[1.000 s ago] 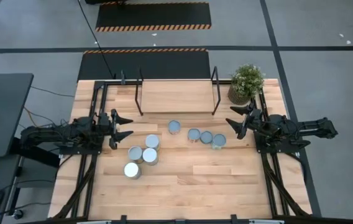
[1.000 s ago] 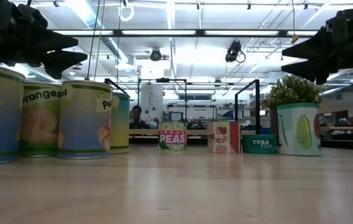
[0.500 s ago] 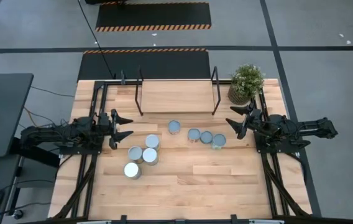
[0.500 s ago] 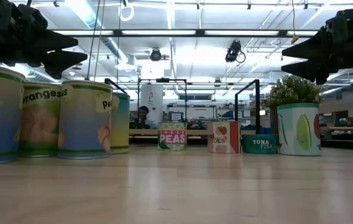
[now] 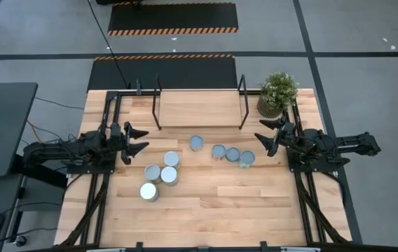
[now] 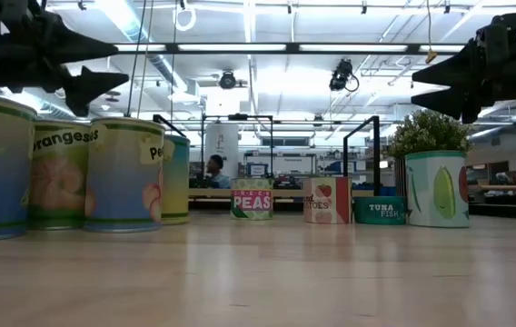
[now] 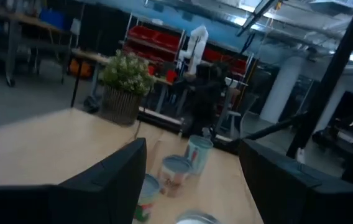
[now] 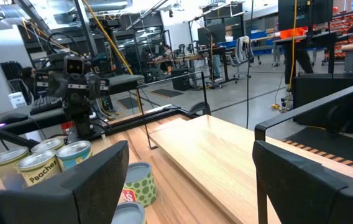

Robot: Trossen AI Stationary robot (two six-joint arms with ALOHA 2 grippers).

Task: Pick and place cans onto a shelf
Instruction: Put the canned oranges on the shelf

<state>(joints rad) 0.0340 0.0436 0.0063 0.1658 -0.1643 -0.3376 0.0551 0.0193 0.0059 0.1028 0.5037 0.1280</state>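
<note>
Left gripper (image 5: 140,139) has crept up a touch and swung slightly toward the shelf (image 5: 199,109) since a second ago — its jaws are partly open with nothing between them, hovering above the desk (image 5: 199,210) off the shelf's left front corner. Right gripper (image 5: 263,141) hasn't budged; jaws gaping, empty, hanging off the shelf's right front corner.

All the cans are sitting on the desk in front of the shelf, none on it. Four cans clustered toward the left: one (image 5: 172,159) nearest the shelf, two (image 5: 153,173) and (image 5: 169,175) side by side just behind it, and one (image 5: 148,191) farthest from the shelf. A lone can (image 5: 196,143) stands just in front of the shelf's middle. Then a row of three running away to the right — (image 5: 218,151), (image 5: 232,155), (image 5: 246,159) — just beside each other, the last one closest to the right gripper.

From the low view the middle can reads as peas (image 6: 252,199), with a tuna tin (image 6: 379,210) farther right.

Potted plant (image 5: 277,93) sits at the shelf's right end, beside the post.
</note>
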